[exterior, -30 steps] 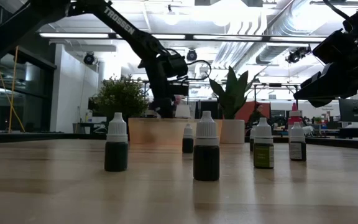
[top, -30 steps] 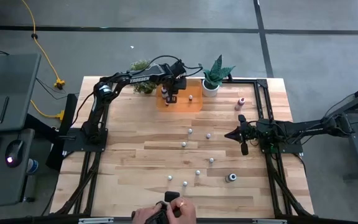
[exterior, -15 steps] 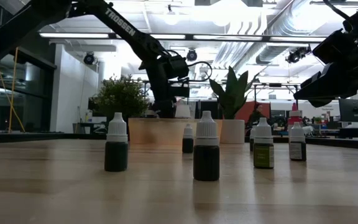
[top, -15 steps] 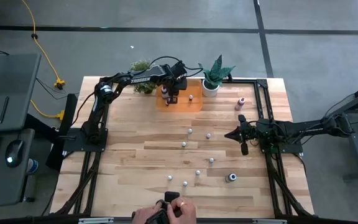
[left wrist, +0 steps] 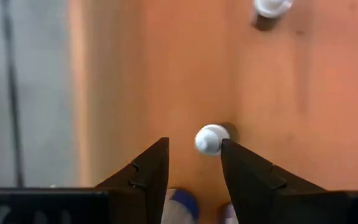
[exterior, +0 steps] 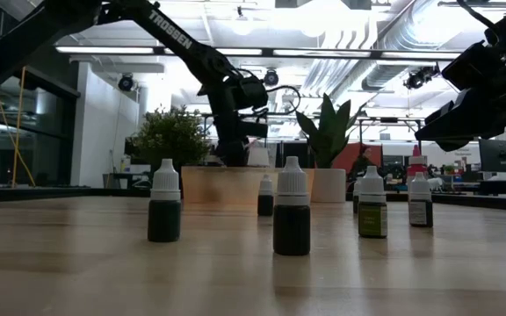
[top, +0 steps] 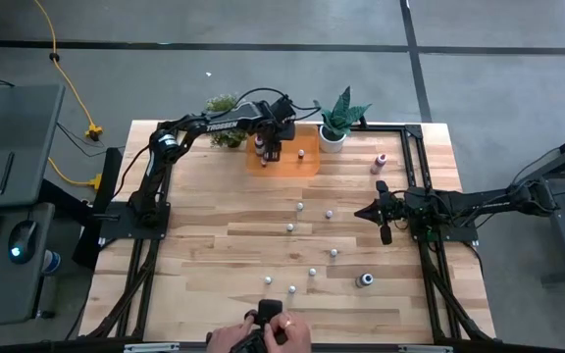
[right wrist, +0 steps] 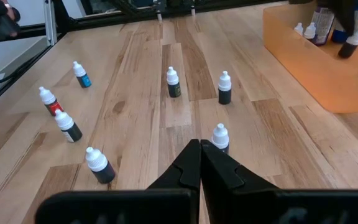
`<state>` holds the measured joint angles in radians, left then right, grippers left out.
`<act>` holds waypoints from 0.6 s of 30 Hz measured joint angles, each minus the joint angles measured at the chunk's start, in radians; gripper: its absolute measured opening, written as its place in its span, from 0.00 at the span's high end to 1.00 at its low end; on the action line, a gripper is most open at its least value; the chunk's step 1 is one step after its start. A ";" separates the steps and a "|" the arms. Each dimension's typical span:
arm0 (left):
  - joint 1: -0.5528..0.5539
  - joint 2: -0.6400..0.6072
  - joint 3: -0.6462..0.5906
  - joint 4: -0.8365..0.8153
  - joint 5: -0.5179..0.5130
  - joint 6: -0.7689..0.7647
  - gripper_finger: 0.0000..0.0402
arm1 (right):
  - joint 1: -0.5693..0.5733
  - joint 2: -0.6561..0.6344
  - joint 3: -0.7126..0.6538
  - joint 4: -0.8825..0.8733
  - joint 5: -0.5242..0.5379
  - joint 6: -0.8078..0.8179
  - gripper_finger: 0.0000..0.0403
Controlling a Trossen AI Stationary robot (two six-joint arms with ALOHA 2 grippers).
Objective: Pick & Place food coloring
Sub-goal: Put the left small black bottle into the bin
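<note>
Clearly we are at the drop-off: our left gripper (top: 272,154) hangs over the orange tray (top: 307,166) at the far edge of the table (top: 214,226), between the two potted plants (top: 226,134). Looking down from the left wrist, its fingers (left wrist: 146,171) stand parted with a white-capped bottle (left wrist: 211,139) upright on the tray floor between them, so we judge the bottle released, set here because the tray is where the food coloring collects; another cap (left wrist: 271,6) sits farther along. Our right gripper (top: 383,214) waits clenched and empty above the table's right side. More bottles (top: 312,272) stand scattered across the middle of the table, well apart, awaiting collection. A person's hand (top: 263,333) rests at the near edge.
</note>
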<state>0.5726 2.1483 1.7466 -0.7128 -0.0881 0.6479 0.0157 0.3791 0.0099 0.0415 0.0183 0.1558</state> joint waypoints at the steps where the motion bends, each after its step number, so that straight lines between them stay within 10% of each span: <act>1: -0.004 0.000 0.011 -0.002 -0.011 -0.001 0.65 | 0.000 0.000 0.000 0.000 0.000 0.000 1.00; 18: -0.090 -0.001 0.407 -0.267 0.046 -0.060 0.65 | 0.000 0.000 0.000 0.000 0.000 0.000 1.00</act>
<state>0.4829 2.1475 2.1538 -0.9800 -0.0418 0.5883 0.0158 0.3790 0.0099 0.0416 0.0181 0.1558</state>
